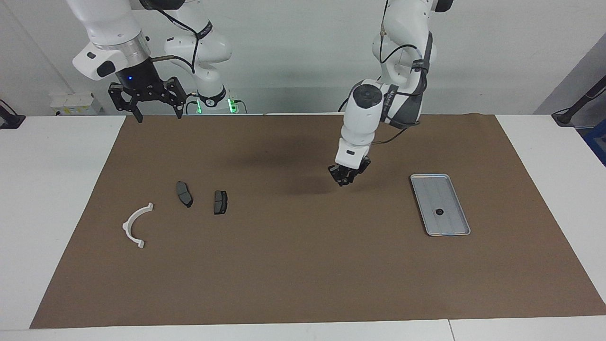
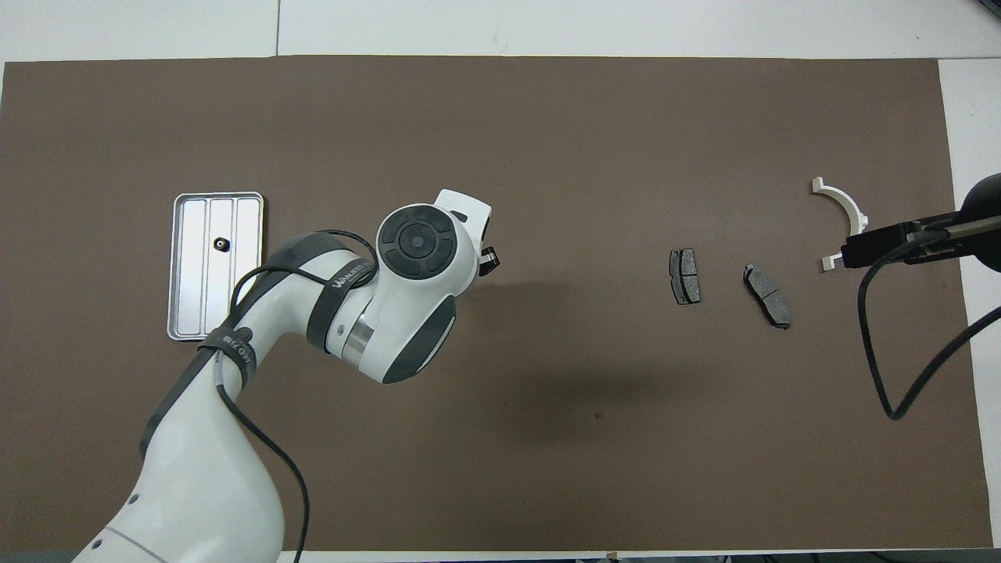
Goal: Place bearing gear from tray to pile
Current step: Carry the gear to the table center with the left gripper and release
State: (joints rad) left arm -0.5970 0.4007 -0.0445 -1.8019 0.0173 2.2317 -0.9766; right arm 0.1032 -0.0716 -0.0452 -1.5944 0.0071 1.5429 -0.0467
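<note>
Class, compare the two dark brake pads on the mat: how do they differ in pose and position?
The pad nearer the table's middle lies squarer to the mat's edges; the other pad is turned at a slant. The slanted pad lies closer to the white bracket and slightly nearer the robots. Both are dark grey, lie flat, and neither gripper touches them.

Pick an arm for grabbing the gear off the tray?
Left. The left gripper hangs low over the mat beside the tray, where the bearing gear lies. The right gripper waits, raised at the table's other end.
</note>
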